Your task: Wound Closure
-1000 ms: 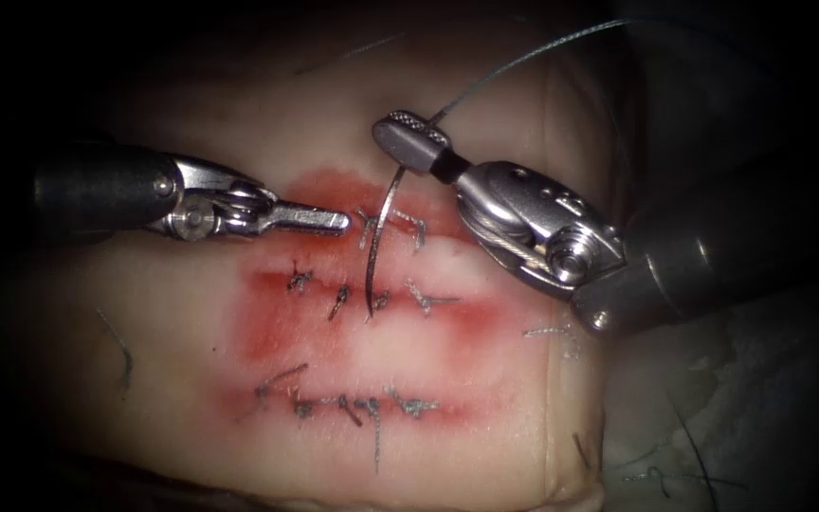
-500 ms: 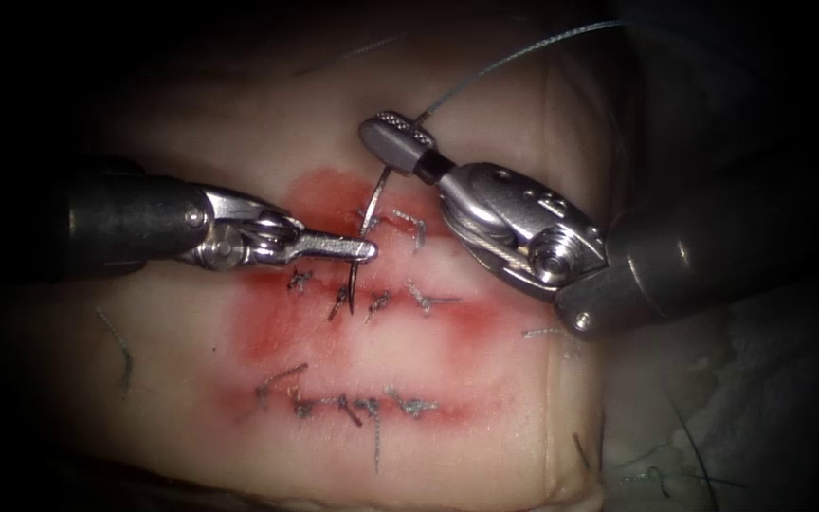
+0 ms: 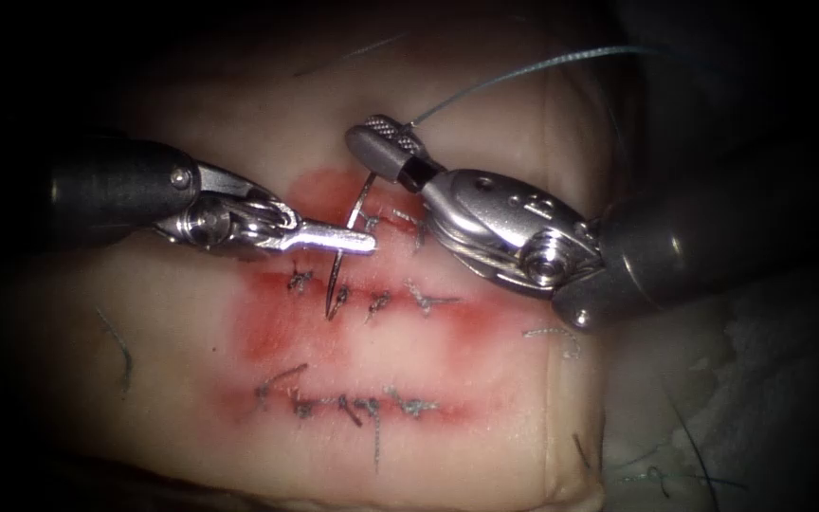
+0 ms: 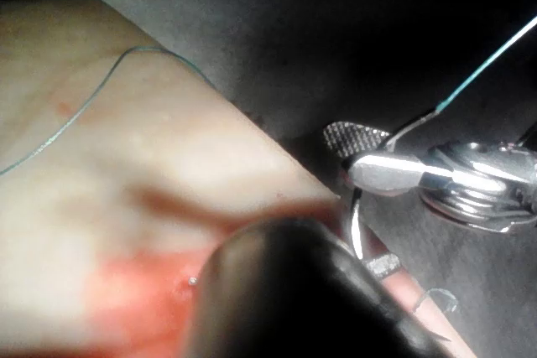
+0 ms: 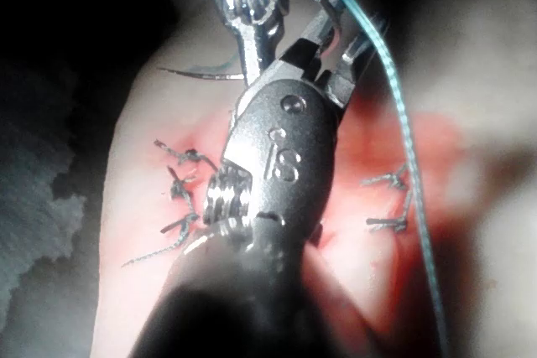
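Note:
The tissue point(image 3: 485, 370) carries three red-stained rows of stitches. My left tool point(image 3: 367, 243) comes in from the left, its jaws shut across the middle of the curved needle point(image 3: 336, 275). The needle is held above the upper row, point down over the middle row point(image 3: 372, 303). My right tool point(image 3: 364, 131) sits at the needle's tail with its jaws open around it, seen also in the right wrist view point(image 5: 344, 29) and the left wrist view point(image 4: 369, 157). The thread point(image 3: 523, 68) runs from the tail up to the right. The needle point(image 4: 356, 228) shows beside my left tool's shaft.
Red fluid point(image 3: 277, 332) stains the tissue around the stitch rows. Cut thread ends point(image 3: 125, 356) lie on the left of the tissue and more point(image 3: 656, 474) off its right edge. The lower stitch row point(image 3: 362, 408) lies near the front edge.
The right tool carried the needle leftward, then opened its jaws. The left tool moved right to the needle and shut on its middle.

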{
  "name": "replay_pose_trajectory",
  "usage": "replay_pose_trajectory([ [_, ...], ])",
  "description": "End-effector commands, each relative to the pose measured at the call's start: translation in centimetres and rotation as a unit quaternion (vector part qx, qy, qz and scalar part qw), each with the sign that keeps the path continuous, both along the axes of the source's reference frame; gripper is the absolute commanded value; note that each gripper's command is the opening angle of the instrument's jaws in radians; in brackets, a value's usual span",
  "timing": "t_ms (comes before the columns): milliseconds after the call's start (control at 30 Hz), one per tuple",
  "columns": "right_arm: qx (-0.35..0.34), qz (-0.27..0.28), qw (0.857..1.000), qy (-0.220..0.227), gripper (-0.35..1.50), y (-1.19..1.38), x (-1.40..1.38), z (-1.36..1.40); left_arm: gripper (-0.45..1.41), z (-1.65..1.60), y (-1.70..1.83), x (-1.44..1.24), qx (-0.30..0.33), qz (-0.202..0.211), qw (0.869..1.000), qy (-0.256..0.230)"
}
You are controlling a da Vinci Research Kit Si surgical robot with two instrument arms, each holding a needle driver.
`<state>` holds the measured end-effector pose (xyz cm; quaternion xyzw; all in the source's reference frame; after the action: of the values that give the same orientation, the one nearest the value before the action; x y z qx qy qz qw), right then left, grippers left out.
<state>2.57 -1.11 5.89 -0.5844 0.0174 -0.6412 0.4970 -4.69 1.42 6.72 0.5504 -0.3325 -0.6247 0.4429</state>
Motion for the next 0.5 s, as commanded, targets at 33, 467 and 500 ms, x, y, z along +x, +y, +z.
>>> replay_pose_trajectory([
  [33,0.0,0.0,1.0,0.002,1.13,-0.03,0.06,0.01,-0.45,0.03,0.06,-0.05,0.008,-0.006,1.0,-0.008],
  [467,-0.016,-0.021,0.999,0.034,1.16,-0.03,-0.01,-0.01,-0.45,0.04,0.0,-0.02,0.045,-0.022,0.997,-0.062],
  [500,-0.014,-0.029,0.999,0.042,1.18,-0.03,-0.02,-0.01,-0.45,0.04,0.0,-0.03,0.045,-0.021,0.997,-0.062],
])
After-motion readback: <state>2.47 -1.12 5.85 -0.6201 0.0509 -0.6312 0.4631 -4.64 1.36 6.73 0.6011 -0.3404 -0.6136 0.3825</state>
